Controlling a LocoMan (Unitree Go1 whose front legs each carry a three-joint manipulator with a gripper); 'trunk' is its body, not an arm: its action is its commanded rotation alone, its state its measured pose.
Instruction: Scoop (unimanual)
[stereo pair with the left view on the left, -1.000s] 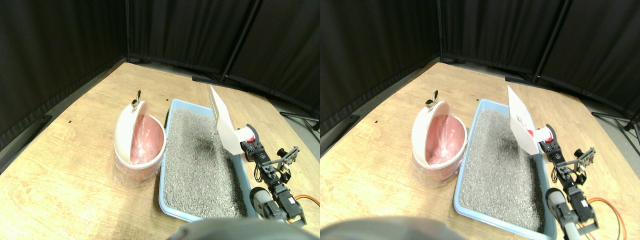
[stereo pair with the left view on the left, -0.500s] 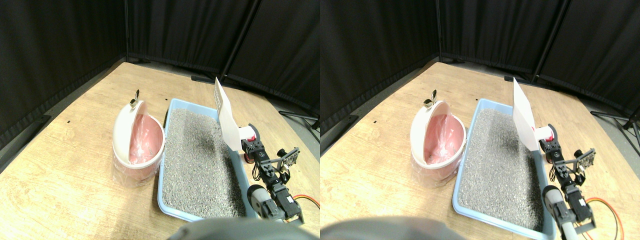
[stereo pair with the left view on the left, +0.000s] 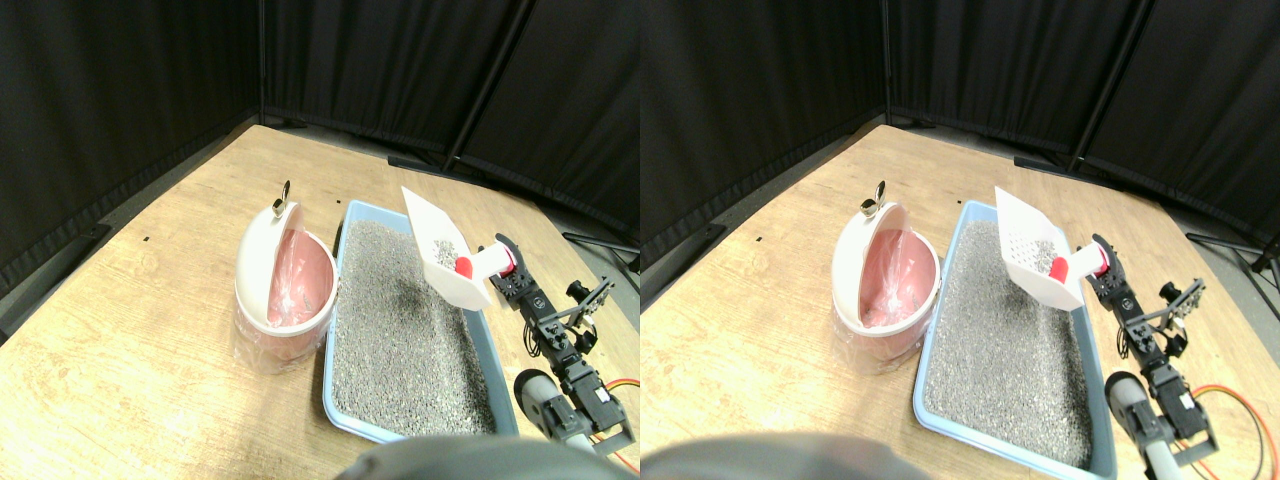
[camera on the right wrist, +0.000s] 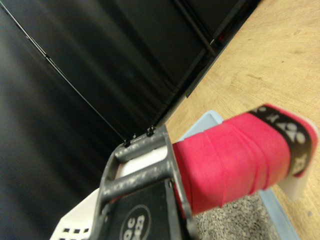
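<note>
In the stereo pair view, the right gripper (stereo pair with the left view on the left: 508, 283) carried a white slotted scoop (stereo pair with the left view on the left: 441, 251) by its red-wrapped handle (stereo pair with the left view on the left: 492, 264), raised clear above the far right part of the blue litter tray (stereo pair with the left view on the left: 343, 232). The scoop's bowl faced up, with no load in it and the handle's red wrap showing near the handle end. The grey litter (stereo pair with the left view on the left: 400, 320) filled the tray below, with a darker patch near its middle. Just beside the tray's left wall stood a pink bin (stereo pair with the left view on the left: 285, 290), its white swing lid (stereo pair with the left view on the left: 258, 262) tipped open and a clear liner showing inside. All of it stood on a wooden tabletop (stereo pair with the left view on the left: 120, 340) ringed by black curtains (stereo pair with the left view on the left: 130, 70).

In the wrist view, the dark jaw frame (camera on the right wrist: 145, 195) pressed against the red-wrapped handle, and the grasp looked firm; a corner of the tray and some litter showed past it.

Judged from this, the digging was still to come and no load sat in the scoop. What remained was to lower it and dig in the litter, then carry the load leftward across the tray and tip it into the open bin, keeping the bowl level so nothing rolled off.
</note>
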